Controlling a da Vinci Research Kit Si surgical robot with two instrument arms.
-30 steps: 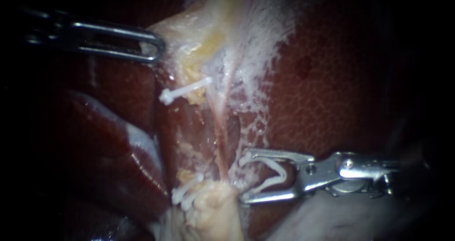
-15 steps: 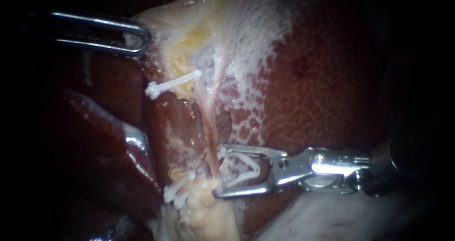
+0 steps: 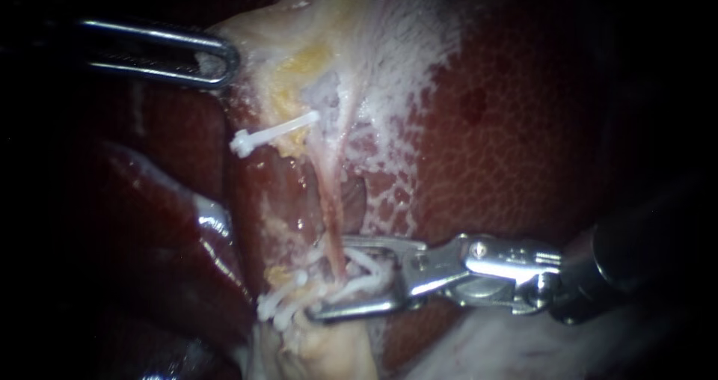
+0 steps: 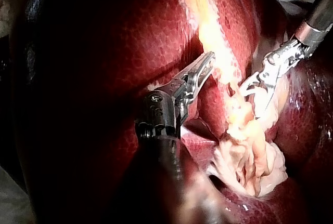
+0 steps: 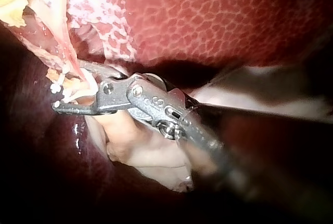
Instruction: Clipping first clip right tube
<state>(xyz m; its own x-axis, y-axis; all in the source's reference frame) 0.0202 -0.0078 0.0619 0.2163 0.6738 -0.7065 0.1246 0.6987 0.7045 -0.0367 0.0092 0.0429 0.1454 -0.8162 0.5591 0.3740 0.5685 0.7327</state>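
Lower centre of the frame, the right instrument point(image 3: 321, 279), jaws wide apart and gripping a white clip point(image 3: 368, 265), straddles the right tube point(image 3: 330, 200); upper left, the left instrument point(image 3: 223, 58) pinches pale tissue point(image 3: 262, 36)

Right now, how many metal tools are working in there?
2. My left instrument, higher up, has jaws shut on pale tissue. My right instrument, lower down, holds a white clip in its jaws astride the tube. None seems hidden.

Mottled red liver point(image 3: 508, 148) (glossy) flanks pale yellowish fat point(image 3: 303, 66).
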